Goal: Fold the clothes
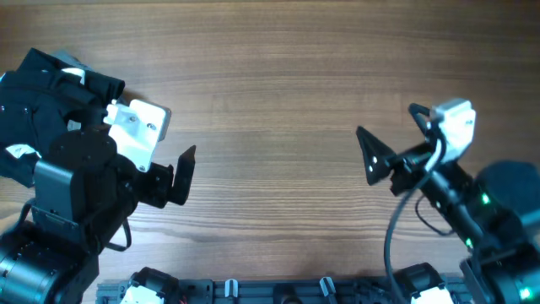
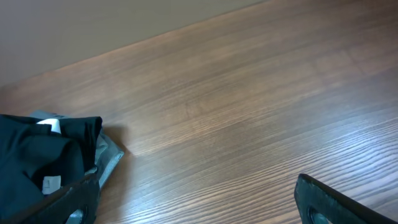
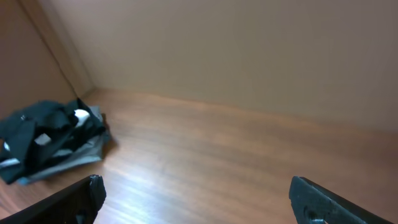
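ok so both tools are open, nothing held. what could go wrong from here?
1. The clothes pile is a bunched heap of black, grey and white pieces; a pinch by the left tool may lift several at once.
2. It lies far left by the wall corner, well away from the right tool; reaching over could crowd the left arm.

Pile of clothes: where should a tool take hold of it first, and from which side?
Probably a raised black fold on top of the pile of clothes, pinched from above on its open-table side. It is a crumpled heap: black pieces bunch up over a grey piece lying flat on the table, which offers less to pinch.
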{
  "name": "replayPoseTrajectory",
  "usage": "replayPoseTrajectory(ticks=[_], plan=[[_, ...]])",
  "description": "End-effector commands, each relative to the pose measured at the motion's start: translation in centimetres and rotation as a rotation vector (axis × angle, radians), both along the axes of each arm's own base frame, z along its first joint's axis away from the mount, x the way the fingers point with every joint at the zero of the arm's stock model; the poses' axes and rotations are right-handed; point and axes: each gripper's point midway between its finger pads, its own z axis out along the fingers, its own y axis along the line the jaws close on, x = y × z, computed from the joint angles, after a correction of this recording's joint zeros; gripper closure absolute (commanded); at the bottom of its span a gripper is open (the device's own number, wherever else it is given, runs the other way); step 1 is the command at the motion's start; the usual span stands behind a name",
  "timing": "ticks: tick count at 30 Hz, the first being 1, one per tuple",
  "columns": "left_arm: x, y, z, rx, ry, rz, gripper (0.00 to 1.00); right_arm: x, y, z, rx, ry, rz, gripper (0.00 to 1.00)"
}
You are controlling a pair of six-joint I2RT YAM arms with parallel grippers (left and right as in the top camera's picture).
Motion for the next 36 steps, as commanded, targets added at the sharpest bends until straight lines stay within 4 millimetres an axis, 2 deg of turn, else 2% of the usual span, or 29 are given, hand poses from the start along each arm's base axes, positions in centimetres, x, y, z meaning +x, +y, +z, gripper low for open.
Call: replayPoseTrajectory(ticks=[1, 6, 10, 17, 21, 26, 36], plan=[[0.0, 0.0, 0.6, -0.013, -0.016, 0.008, 0.0, -1.6, -0.8, -1.8, -0.181, -0.109, 0.022, 0.0], [0.0, 0.0, 0.6, -0.013, -0.016, 0.008, 0.0, -3.6, -1.4, -5.7, -0.235, -0.143, 0.034, 0.0], [0.0, 0.0, 0.6, -0.013, -0.016, 0.008, 0.0, -4.2, -1.6, -9.9, -0.226, -0.173, 0.027, 0.0], [0.0, 0.0, 0.6, -0.013, -0.016, 0.008, 0.0, -3.3, -1.7, -15.2, -0.102, -0.201, -0.019, 0.0], [0.0, 0.0, 0.6, -0.014, -0.016, 0.008, 0.0, -2.2, -1.4, -17.8, -0.088, -0.183, -0.02, 0.0], [0.0, 0.0, 0.6, -0.013, -0.016, 0.008, 0.0, -1.4, -1.1, -19.8, -0.069, -0.182, -0.02, 0.0], [0.0, 0.0, 0.6, -0.013, -0.016, 0.008, 0.0, -0.9, -0.9, -19.2, -0.044, -0.27, -0.026, 0.0]])
